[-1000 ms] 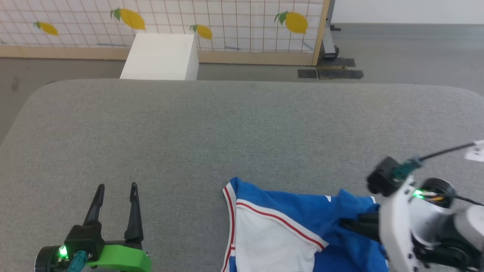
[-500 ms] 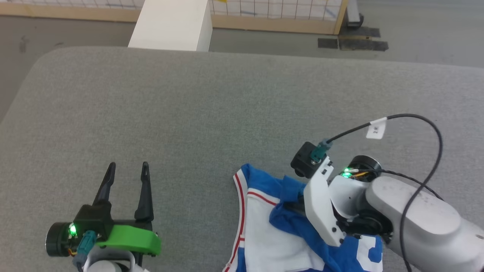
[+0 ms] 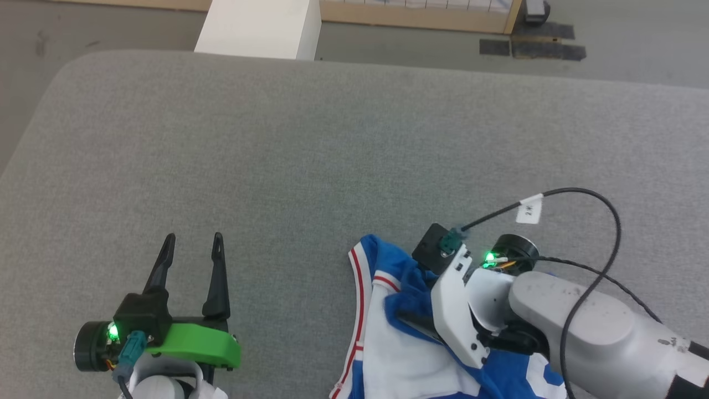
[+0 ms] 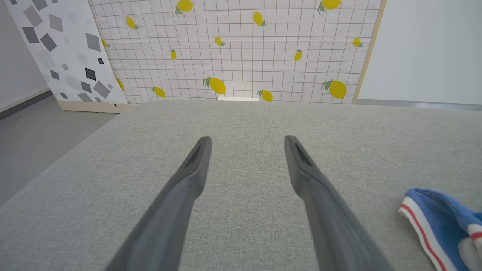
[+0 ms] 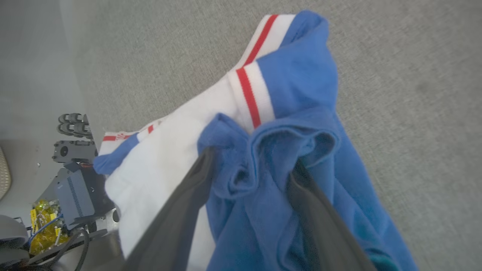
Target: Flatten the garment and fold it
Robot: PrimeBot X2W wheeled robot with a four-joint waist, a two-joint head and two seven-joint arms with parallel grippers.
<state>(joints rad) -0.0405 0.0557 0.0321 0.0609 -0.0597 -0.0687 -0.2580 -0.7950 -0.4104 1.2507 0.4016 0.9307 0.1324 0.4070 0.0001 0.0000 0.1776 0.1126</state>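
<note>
The garment [image 3: 388, 349], a blue T-shirt with a white sleeve and red-and-white trim, lies crumpled at the table's near edge, right of centre. My right gripper [image 5: 251, 160] is over it, fingers spread, with a bunched fold of blue cloth [image 5: 263, 165] lying loose between them. In the head view one dark finger [image 3: 415, 323] of that gripper rests on the shirt under the white wrist mount. My left gripper [image 3: 193, 239] stands open over bare table well to the shirt's left, holding nothing. In the left wrist view the left gripper [image 4: 247, 140] points at the far edge and the shirt's striped hem [image 4: 425, 222] shows at the lower right.
The grey padded table [image 3: 277, 138] stretches wide behind and left of the shirt. A white box [image 3: 260, 27] stands past the far edge. A lemon-print screen [image 4: 233, 49] stands beyond it. My own base and wiring [image 5: 71, 188] sit below the near edge.
The head camera tilted down. My right arm swept left across the shirt, dragging blue cloth over the white sleeve, and its fingers have parted from shut. The left gripper kept still.
</note>
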